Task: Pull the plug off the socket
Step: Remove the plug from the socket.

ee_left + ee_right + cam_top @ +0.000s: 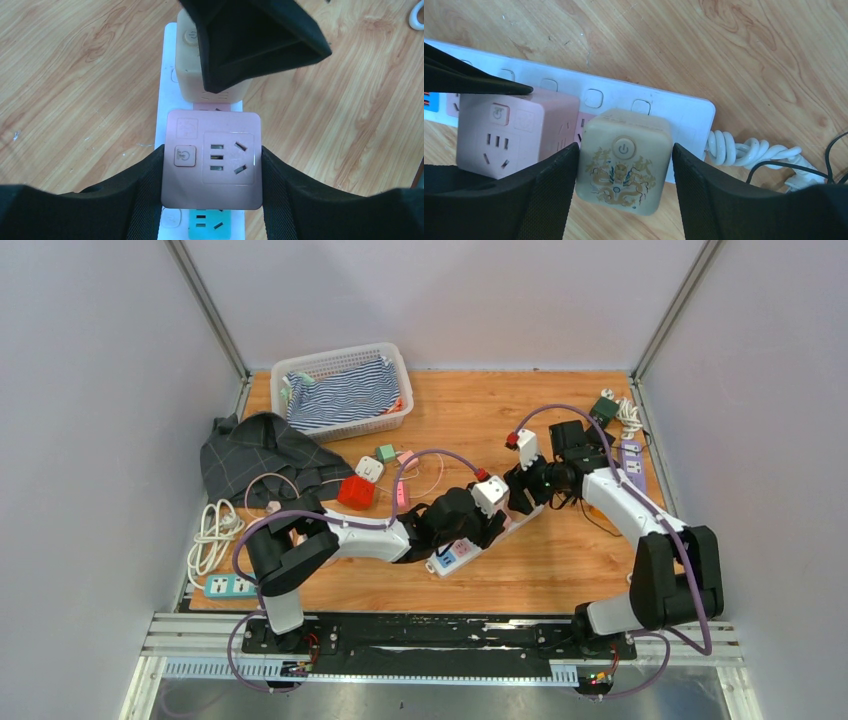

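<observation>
A white power strip (455,558) lies on the wooden table, also in the left wrist view (162,100) and the right wrist view (674,107). A pink cube plug (212,157) and a beige cube plug with a dragon print (624,160) sit side by side on it. My left gripper (212,150) is shut on the pink cube, its fingers pressed to both sides. My right gripper (625,147) is closing on the beige cube (190,65). In the top view both grippers, left (470,515) and right (525,490), meet over the strip. A teal socket (209,225) shows below the pink cube.
A white basket (393,358) with striped cloth stands at the back left, a grey cloth (255,455) beside it. Red (356,492), white (369,468) and green (386,453) cubes lie nearby. A teal strip (230,586) lies left, a purple strip (632,465) right. The strip's coiled cord (749,150) lies beside it.
</observation>
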Robot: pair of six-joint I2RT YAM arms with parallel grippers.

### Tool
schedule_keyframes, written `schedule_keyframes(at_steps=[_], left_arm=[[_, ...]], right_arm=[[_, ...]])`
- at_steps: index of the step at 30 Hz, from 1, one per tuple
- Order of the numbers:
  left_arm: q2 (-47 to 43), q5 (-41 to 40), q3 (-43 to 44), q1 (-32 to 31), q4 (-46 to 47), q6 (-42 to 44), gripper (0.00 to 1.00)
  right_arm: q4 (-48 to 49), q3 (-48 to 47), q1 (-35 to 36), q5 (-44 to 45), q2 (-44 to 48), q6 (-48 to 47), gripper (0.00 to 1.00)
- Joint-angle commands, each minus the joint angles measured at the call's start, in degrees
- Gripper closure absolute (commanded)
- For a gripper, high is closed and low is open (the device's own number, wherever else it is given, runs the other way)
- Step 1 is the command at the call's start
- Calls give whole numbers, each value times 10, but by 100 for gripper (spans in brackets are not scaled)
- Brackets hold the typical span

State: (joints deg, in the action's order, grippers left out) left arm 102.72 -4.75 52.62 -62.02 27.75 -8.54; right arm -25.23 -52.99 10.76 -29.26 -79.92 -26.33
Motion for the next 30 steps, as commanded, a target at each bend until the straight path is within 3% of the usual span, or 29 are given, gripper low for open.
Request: schedule_keyframes(at_steps=[1, 12, 16, 19, 26, 30], left_arm=[[20, -17, -4, -5, -8, -31, 100], [-1, -119, -22, -6, -8, -134, 100], [10, -103, -10, -14, -9, -82, 100], [16, -191, -6, -53, -9, -25, 100], [29, -270, 0, -79, -9, -17, 100], [21, -240, -16, -57, -7, -75, 100]], right_arm=[[6, 14, 29, 60, -15, 7, 33], [6, 19, 42, 79, -26, 8, 64], [5, 17, 43, 82, -33, 7, 75], [3, 16, 43, 83, -35, 6, 82], [0, 16, 43, 87, -35, 0, 87], [-1, 16, 43, 89, -35, -3, 88]])
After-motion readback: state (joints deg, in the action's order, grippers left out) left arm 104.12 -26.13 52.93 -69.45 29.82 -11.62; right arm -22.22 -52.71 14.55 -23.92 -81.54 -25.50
